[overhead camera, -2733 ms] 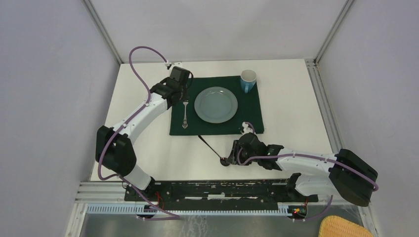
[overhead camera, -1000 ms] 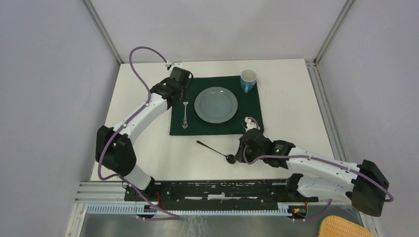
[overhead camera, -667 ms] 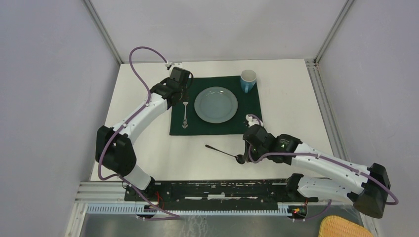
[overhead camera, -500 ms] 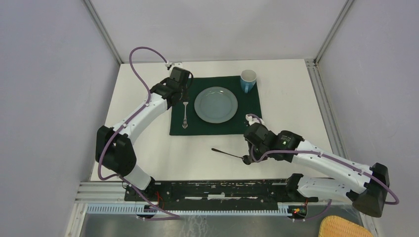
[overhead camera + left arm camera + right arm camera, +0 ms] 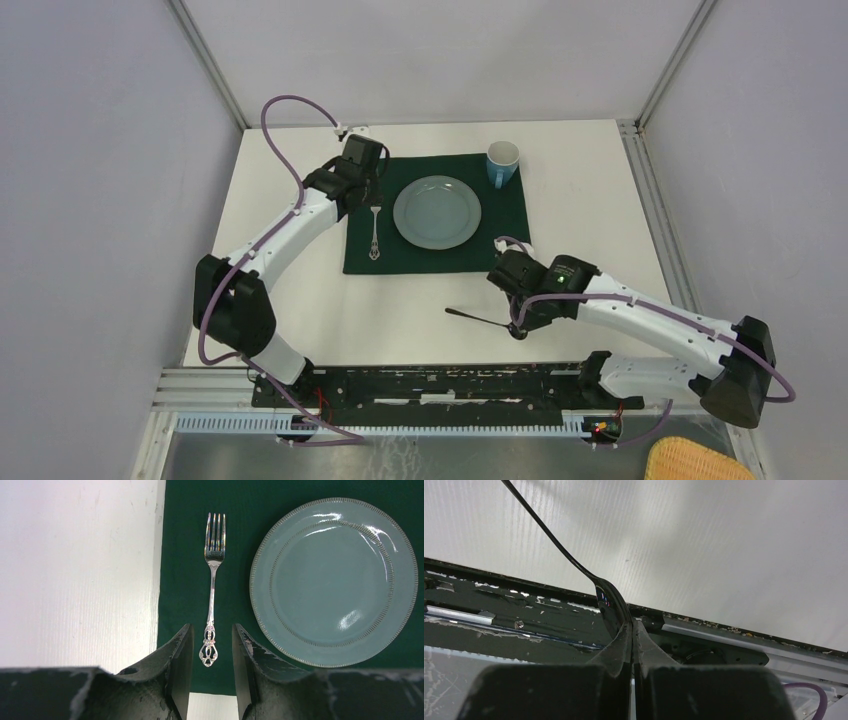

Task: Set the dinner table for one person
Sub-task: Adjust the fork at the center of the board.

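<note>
The dinner table [image 5: 600,200] is the wide white top that fills the workspace, with both arms bolted at its near edge. A dark green cloth [image 5: 440,262] lies on its middle toward the far side. A pale blue-grey plate [image 5: 437,212] sits at the centre of the cloth. A silver fork [image 5: 375,232] lies just left of the plate, apart from it, with its tines pointing to the far side. A blue mug [image 5: 502,162] stands upright at the cloth's far right corner.

The left gripper [image 5: 212,627] hangs over the left part of the cloth. Its fingers [image 5: 182,645] are partly spread and nothing is between them. In the left wrist view, the ornate end of the fork's handle shows through the gap, lying on the cloth below.

The right gripper [image 5: 632,625] is over the bare table between the cloth's near edge and the arm bases. It is pinched tight on a thin black spoon [image 5: 569,555], gripping it at the bowl. The slim handle sticks out to the left. It is not clear whether the spoon touches the table.
</note>
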Robot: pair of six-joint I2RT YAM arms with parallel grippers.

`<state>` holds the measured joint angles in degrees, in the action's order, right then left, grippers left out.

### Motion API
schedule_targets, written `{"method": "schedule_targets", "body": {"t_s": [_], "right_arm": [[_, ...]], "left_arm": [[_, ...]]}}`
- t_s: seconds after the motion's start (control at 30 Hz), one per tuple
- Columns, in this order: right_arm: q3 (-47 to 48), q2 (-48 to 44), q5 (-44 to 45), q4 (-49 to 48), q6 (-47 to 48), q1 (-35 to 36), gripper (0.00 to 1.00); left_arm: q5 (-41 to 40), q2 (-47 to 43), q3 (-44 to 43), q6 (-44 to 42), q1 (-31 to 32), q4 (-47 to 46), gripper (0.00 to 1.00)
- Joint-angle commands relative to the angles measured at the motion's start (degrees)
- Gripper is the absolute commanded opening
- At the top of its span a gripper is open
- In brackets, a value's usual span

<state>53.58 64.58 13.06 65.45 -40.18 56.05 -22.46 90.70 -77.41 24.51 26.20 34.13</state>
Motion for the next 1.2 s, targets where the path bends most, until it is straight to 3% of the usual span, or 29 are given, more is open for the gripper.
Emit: {"method": "schedule_targets", "body": {"t_s": [0.0,0.53,0.87,0.97,1.17], "right_arm": [[1.8,0.95,1.99,-0.71,0.69,-0.49,0.0],[-17.19,-2.61,-5.1,-27.33,-5.09,-0.79,0.0],[-19.44,0.87,-4.86,-32.23,-4.52,-0.81,0.0],[-19.2,1.62,-4.38,-32.38,-4.62,-0.77,0.03],[-17.52,1.77,-2.44,-30.3,-4.77,-0.81,0.2]], "left_arm": [[0.82,-1.88,-0.11,0.27,-0.54,-2.31,0.41],[1.28,-1.7,-0.23,-0.17,-1.45,-2.31,0.41],[1.46,-0.53,-1.35,-0.05,-1.43,-1.79,0.41],[1.28,-0.39,-1.26,-0.08,-1.45,-1.79,0.41],[1.19,-0.14,-1.17,-0.17,-1.54,-1.74,0.41]]}}
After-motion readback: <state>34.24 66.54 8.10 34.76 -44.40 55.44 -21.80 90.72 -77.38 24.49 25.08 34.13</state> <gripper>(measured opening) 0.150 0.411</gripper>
